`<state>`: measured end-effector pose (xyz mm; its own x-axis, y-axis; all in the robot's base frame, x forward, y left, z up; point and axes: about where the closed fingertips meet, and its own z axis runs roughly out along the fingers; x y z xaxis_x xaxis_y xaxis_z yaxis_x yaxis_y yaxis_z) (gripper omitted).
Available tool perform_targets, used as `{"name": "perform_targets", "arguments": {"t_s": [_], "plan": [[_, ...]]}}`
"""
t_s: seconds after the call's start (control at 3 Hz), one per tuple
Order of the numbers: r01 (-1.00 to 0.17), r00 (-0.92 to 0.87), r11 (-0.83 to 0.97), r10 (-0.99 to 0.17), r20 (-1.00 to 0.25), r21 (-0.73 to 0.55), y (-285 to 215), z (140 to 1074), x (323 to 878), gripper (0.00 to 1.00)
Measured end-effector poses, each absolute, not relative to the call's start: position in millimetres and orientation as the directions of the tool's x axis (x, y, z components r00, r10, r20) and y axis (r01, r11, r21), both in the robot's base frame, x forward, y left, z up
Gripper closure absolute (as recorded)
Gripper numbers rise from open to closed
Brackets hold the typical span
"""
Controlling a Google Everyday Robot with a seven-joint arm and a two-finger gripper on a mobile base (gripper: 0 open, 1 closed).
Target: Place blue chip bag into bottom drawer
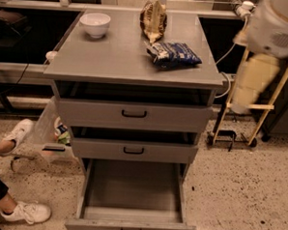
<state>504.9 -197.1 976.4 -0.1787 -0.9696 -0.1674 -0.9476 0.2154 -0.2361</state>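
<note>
The blue chip bag [174, 54] lies flat on the right part of the grey cabinet top [118, 57], just in front of the upright brown-and-tan chip bag [154, 20]. The bottom drawer [132, 194] is pulled open, and its plain grey tray holds nothing. My white and cream arm [255, 69] hangs at the right of the cabinet. My gripper [239, 106] is at its blurred lower end, to the right of the cabinet top's edge and apart from the blue bag.
A white bowl [95, 24] sits at the back left of the top. The two upper drawers [134, 114] are nearly shut. A person's legs and white shoes [27, 211] are at the left on the floor, by a clear plastic bin [51, 134]. A wooden stand [230, 136] stands at the right.
</note>
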Motion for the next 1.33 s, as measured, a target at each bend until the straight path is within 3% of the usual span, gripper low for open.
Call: {"name": "perform_targets", "arguments": {"t_s": [0.67,1.33], "plan": [[-0.958,-0.075,0.105,-0.99,-0.12,-0.269,-110.6,976.2,644.3,0.0],[-0.925,-0.043,0.107,-0.983,-0.181,-0.364,-86.6,1001.0,673.4,0.0]]}}
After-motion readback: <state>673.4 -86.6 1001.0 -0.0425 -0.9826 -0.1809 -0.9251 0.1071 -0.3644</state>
